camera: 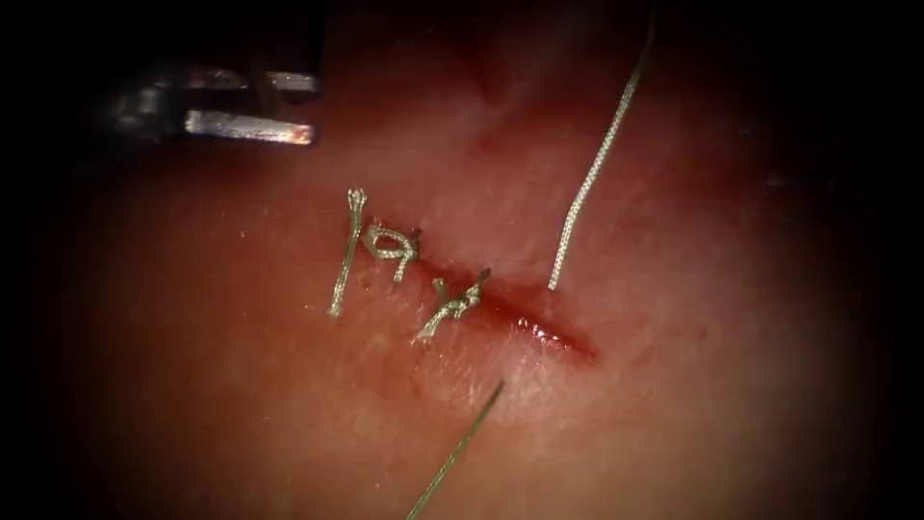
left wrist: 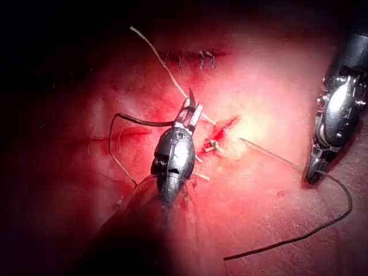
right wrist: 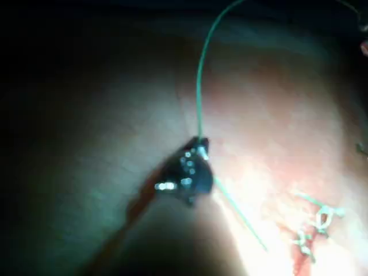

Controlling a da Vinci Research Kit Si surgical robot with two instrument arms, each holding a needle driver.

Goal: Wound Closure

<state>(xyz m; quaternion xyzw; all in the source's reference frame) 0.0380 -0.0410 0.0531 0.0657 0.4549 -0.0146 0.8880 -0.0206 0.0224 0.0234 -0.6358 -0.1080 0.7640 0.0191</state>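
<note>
The cut runs slantwise across the tissue, with red fluid in its open lower end. Two knotted stitches close its upper part. The thread comes down from the upper right and enters the tissue on the right side of the cut. It leaves on the left side as a strand. My left tool hovers up and left of the stitches, open and holding nothing. My right tool is shut on the thread, off to the right of the cut.
An older row of stitches lies farther back on the tissue. A dark curved strand sits beside the left tool; whether it is needle or thread I cannot tell. Slack dark thread loops beyond the right tool.
</note>
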